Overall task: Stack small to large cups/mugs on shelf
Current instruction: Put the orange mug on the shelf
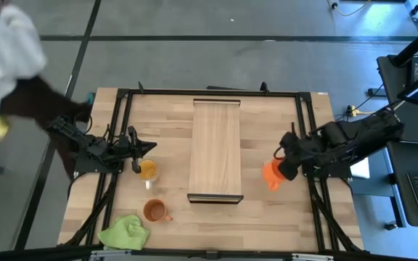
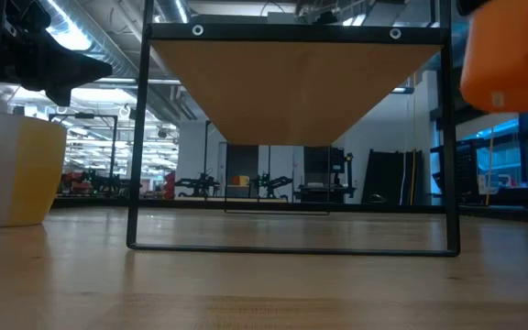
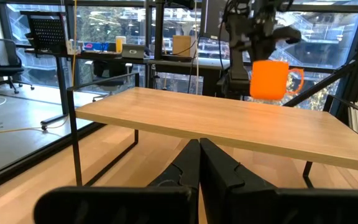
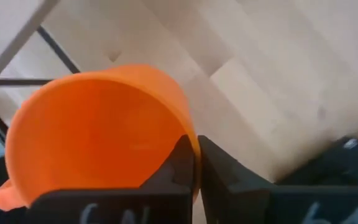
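right gripper (image 4: 194, 158): clamped on the orange mug (image 1: 271, 174) rim, at 3 o'clock of the shelf (image 1: 214, 148)
step: mug is best carried level over the board, then lowered
left gripper (image 3: 199, 163): pressed together, empty, beside the yellow cup (image 1: 148, 170)

From overhead I get even, bright light with soft shadows on the table (image 1: 267, 210). My low view is backlit by ceiling lamps (near objects blur), and the right wrist is soft.

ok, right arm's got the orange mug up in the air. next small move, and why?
Probably carry it sideways over the shelf. The right gripper is shut on the orange mug by its rim, lifted off the table beside the shelf's right edge, and the board's top is bare. The left gripper waits shut by the amber cup.
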